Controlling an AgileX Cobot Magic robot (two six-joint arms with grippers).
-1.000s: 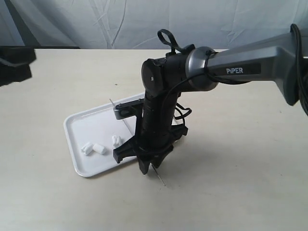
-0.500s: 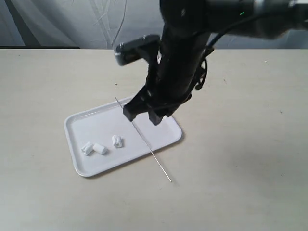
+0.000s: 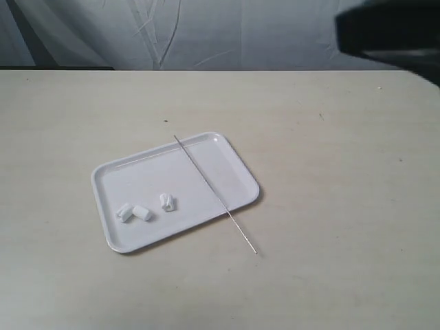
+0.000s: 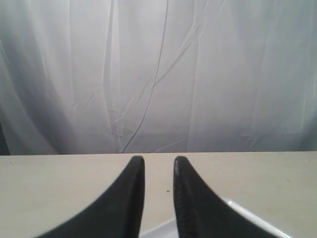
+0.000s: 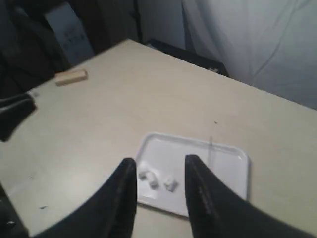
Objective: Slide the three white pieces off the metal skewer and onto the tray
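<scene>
Tray [image 3: 137, 175]: lies left of desk centre. The three white pieces [image 3: 143, 214] rest loose inside it, on the side toward the desk's left edge. Metal skewer [image 3: 215, 194]: bare, crosses the tray diagonally, one end reaching onto the desk toward the near edge. Left gripper [image 4: 159, 161]: fingers slightly parted, empty. Right gripper [image 5: 159, 163]: fingers parted, empty, raised high to the right of the tray. Right arm [image 3: 385, 31]: a dark blur, cut off at the far right corner.

Dark, blurred arm bulk [image 3: 388, 31] cut off by exterior view's top-right corner. Holes in tiny white bead-like pieces [image 3: 143, 213] too small to tell.
</scene>
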